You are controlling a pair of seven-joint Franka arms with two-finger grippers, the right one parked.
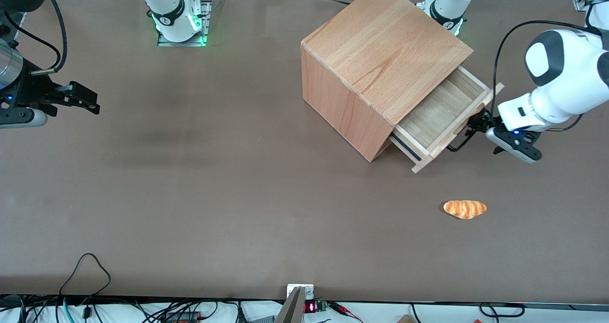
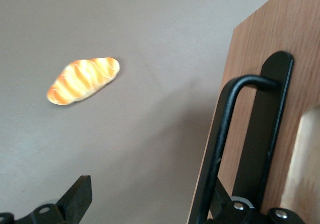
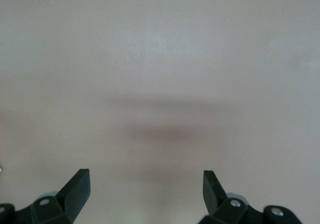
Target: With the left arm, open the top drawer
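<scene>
Here, top drawer pulled out, gripper spread at its handle, gripping nothing.

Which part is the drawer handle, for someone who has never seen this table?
Find the wooden cabinet at the working arm's end of the table; its top drawer is pulled out. The handle is the thin black bar on the drawer's front, at the gripper.

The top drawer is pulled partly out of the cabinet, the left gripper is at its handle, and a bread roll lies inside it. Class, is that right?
Not quite. The front view shows the top drawer empty; the bread roll lies on the table, nearer the camera. The left gripper is at the handle.
</scene>
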